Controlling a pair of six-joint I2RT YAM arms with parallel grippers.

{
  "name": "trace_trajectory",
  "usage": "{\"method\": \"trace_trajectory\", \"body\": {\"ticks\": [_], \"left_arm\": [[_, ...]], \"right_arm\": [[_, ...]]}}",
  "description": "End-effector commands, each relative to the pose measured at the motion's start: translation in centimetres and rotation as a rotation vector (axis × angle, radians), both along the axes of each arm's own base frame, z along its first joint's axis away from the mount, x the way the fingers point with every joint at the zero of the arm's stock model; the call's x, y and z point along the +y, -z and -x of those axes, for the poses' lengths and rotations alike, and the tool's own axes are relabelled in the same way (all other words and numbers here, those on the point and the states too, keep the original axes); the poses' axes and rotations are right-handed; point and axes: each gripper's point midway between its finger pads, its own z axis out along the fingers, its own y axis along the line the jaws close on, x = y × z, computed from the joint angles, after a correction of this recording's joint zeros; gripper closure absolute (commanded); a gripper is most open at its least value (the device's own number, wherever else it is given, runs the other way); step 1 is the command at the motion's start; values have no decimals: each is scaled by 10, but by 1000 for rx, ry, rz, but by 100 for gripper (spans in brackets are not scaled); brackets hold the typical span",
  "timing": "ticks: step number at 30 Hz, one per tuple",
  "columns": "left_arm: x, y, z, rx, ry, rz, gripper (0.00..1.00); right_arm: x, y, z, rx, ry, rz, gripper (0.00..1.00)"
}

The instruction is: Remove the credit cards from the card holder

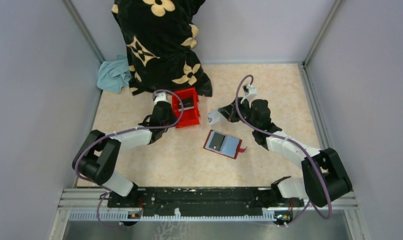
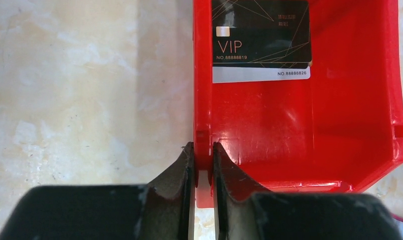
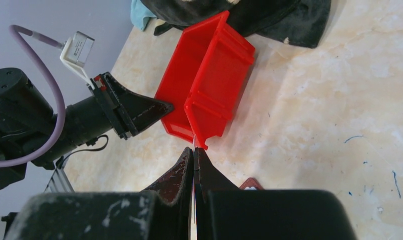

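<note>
Top external: marbled beige tabletop (image 1: 179, 167), seemingly grey walls (image 1: 34, 75).

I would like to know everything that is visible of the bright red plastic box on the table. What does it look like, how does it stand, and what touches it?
The red box is an open-topped bin of glossy moulded plastic, with upright walls and ribs on the outside. It stands upright on the beige table, near a black flowered cloth. Inside lie two cards, a black VIP card over a pale card. The left pincer grips one wall, with a finger on each side of it.
</note>
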Motion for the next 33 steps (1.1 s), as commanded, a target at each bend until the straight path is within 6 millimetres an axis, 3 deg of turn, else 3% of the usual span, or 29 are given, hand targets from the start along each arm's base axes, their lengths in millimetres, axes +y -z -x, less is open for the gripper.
{"method": "trace_trajectory", "body": {"ticks": [1, 6, 10, 16, 21, 27, 33], "left_arm": [[-19, 2, 2, 50, 61, 76, 98], [-25, 2, 4, 65, 85, 78, 97], [-29, -6, 5, 63, 85, -19, 99], [-33, -14, 12, 69, 83, -71, 99], [-19, -19, 16, 68, 21, -114, 100], [-12, -23, 27, 38, -48, -124, 100], [-10, -14, 34, 32, -75, -148, 96]], "right_arm": [[6, -34, -9, -92, 2, -32, 100], [17, -57, -18, -119, -18, -84, 100], [30, -72, -21, -143, -36, -103, 100], [52, -79, -23, -141, -71, -124, 100], [61, -72, -31, -123, -47, -132, 100], [67, -50, -45, -75, 58, -107, 100], [97, -29, -55, -45, 92, -97, 100]]}}
